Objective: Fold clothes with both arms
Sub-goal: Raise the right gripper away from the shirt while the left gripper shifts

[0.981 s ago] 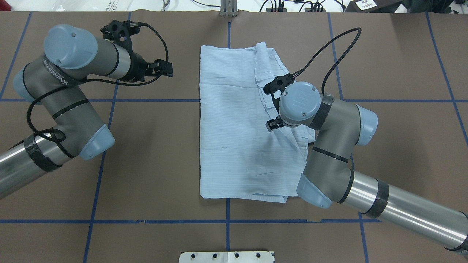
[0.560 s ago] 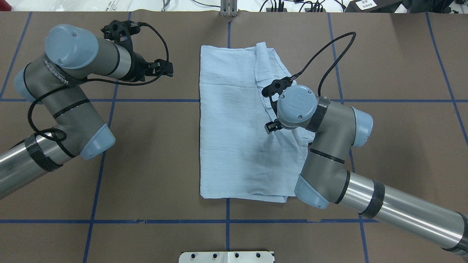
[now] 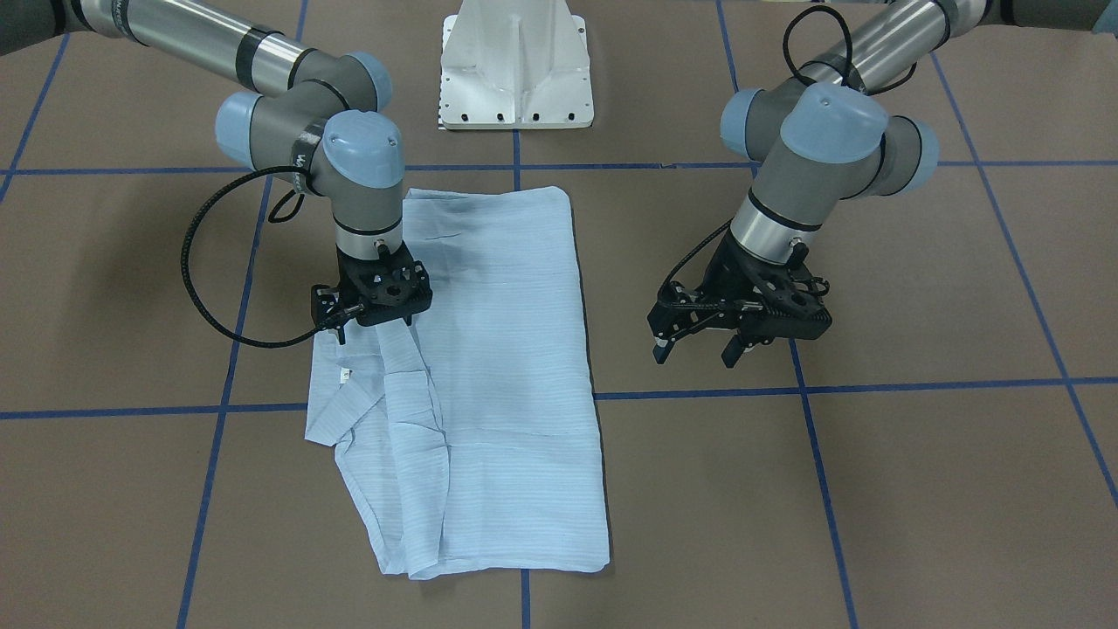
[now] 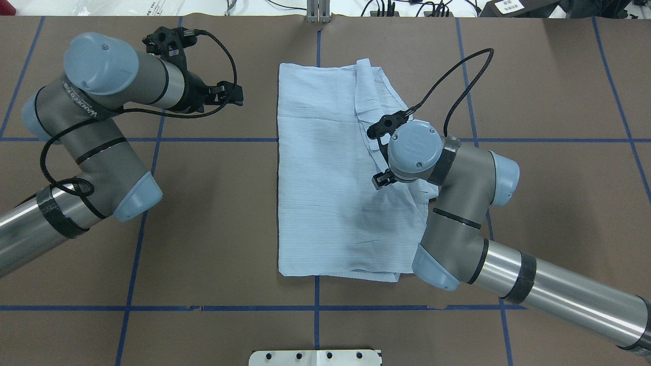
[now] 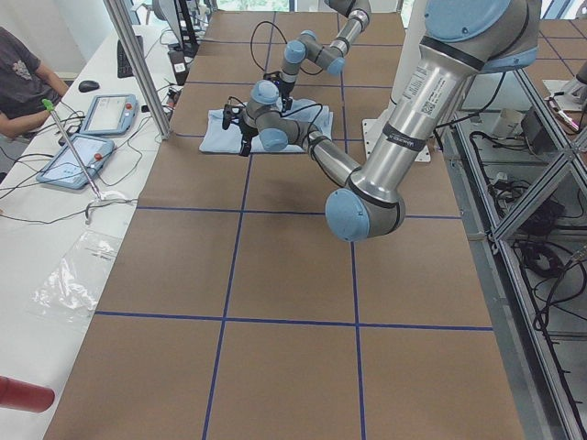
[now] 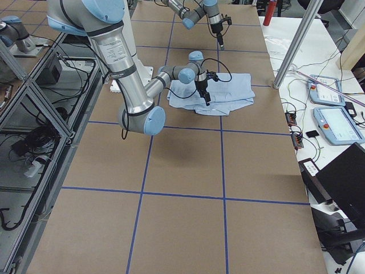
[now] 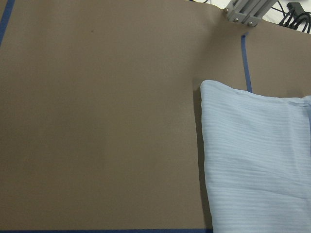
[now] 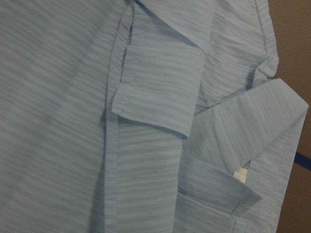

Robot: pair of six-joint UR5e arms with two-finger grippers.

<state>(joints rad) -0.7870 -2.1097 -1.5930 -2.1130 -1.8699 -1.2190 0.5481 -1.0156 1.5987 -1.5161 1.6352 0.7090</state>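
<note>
Surface: brown table (image 4: 213, 244) marked into a grid by blue tape (image 4: 203, 140); white base (image 3: 515, 70) at the robot's edge.
Cloth: pale blue shirt (image 4: 325, 178) lies flat near the table's centre, folded into a rough rectangle.
Edges: the side toward the robot's left is straight and clean. The side toward its right is loose, with overlapping flaps and one corner poking out past the rectangle.
Close view: the right wrist camera is filled with layered striped fabric, a stitched band turned back on itself, and a small white tag (image 8: 240, 172) tucked between layers.
Right side: right gripper (image 3: 374, 301) points straight down over the shirt's loose edge, at or just above the cloth. The fingers are mostly hidden under the black body, but the jaws are spread, not pinching fabric.
Left side: left gripper (image 3: 695, 354) hangs tilted over bare table, well apart from the shirt's straight edge. Its jaws are spread, with nothing between them.
Left wrist camera: mostly brown table, with one rounded shirt corner at the lower right.
</note>
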